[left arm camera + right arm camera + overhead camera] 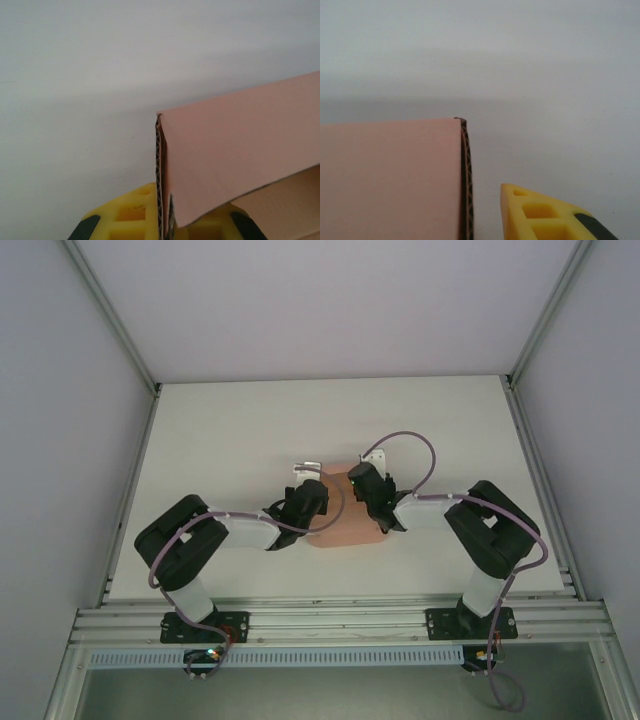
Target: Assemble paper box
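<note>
You will find no legible text, labels, brands, numbers or signs anywhere: none on the box (240, 160), none on the table (220, 450), none on the arms.

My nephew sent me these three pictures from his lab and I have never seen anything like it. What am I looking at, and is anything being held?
These are two robot arms bolted at the near edge of a white table. The overhead picture looks down on both; the other two come from small cameras on each wrist. Between the arms lies a salmon-pink paper box of corrugated card, partly folded. The left gripper has its yellow fingers pinched shut on a wall of the box. On the right gripper, one yellow finger shows beside the box's edge, apart from it; whether it grips anything I cannot tell.
</note>
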`<state>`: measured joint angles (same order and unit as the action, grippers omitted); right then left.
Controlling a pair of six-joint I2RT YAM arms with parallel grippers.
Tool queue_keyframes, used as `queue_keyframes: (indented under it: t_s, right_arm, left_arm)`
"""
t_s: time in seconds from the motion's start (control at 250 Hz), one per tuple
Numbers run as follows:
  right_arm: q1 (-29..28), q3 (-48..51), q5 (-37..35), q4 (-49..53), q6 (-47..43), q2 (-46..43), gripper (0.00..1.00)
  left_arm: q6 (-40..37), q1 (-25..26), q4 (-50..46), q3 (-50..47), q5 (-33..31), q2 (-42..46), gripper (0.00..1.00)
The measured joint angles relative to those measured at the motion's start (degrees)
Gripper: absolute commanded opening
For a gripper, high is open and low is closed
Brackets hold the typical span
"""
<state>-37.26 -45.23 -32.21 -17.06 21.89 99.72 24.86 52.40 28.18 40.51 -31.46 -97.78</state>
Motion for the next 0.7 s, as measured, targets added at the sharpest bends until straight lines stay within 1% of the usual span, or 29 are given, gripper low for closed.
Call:
queue_keyframes:
  t_s: [0.04,0.092,0.144,0.188,0.248,0.379,0.511,0.619,0.699]
  right_arm:
    - [0.3,0.5,0.9,-1.0,-1.0,-0.1,0.33]
    - [0.5,1.2,1.9,-2.5,-1.8,-0.3,0.43]
    - [0.7,2.3,3.4,-3.7,-3.4,-0.8,0.49]
    - [1.0,3.5,5.8,-4.6,-4.4,-1.5,0.54]
    - [1.1,5.6,9.0,-6.0,-6.0,-2.8,0.66]
    - [1.1,10.1,16.6,-7.2,-8.9,-8.2,0.83]
    - [1.0,11.1,20.0,-7.2,-10.1,-14.7,1.0]
    - [1.0,11.9,19.9,-7.0,-9.8,-19.8,1.0]
    - [1.0,13.3,17.2,-5.4,-8.8,-24.5,1.0]
  left_arm:
    - [0.0,0.0,-0.1,0.0,-0.2,0.0,0.0]
    - [0.0,-0.1,-0.3,0.0,-0.6,0.0,0.0]
    - [0.0,-0.3,-0.6,0.0,-1.3,0.0,0.0]
    - [0.0,-0.4,-0.7,0.0,-1.6,0.0,0.0]
    - [0.0,-0.5,-0.9,0.0,-2.1,0.0,0.0]
    - [0.0,-0.5,-1.2,0.1,-2.4,0.0,0.0]
    - [0.0,-0.5,-1.3,0.2,-2.4,0.0,0.0]
    - [-0.5,-0.7,-1.6,0.3,-2.4,0.0,0.0]
    - [-1.8,-1.0,-2.1,0.3,-1.9,0.6,0.0]
